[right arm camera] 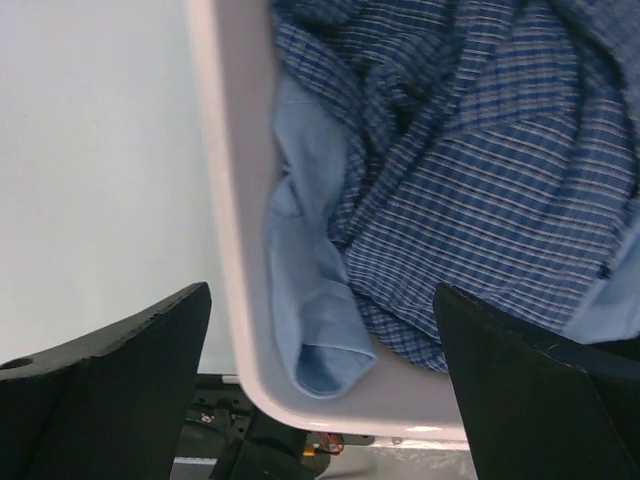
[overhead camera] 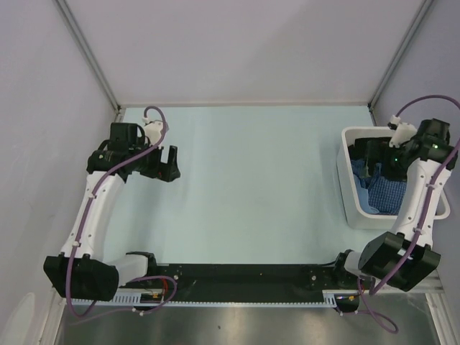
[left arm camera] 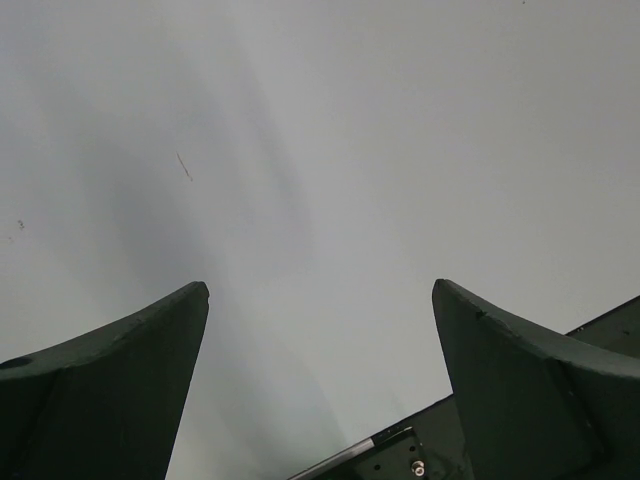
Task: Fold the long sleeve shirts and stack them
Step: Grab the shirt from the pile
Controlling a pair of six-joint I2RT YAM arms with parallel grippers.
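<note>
**Shirts bunched in the bin, both my claws empty**

My right claw [right arm camera: 320, 290] hangs spread wide over the white bin [right arm camera: 225, 200] at the counter's [overhead camera: 259, 187] right edge, gripping nothing. My left claw [overhead camera: 169, 164], equally wide, hovers near the left edge. The dark-blue checked shirt [right arm camera: 480, 180] lies crumpled in the bin, with light-blue cloth [right arm camera: 310, 300] along the wall, possibly a second shirt. It looks soft, light and limp, so I expect it to drape and drag. I'd pinch a raised fold at the top of the heap.
</note>
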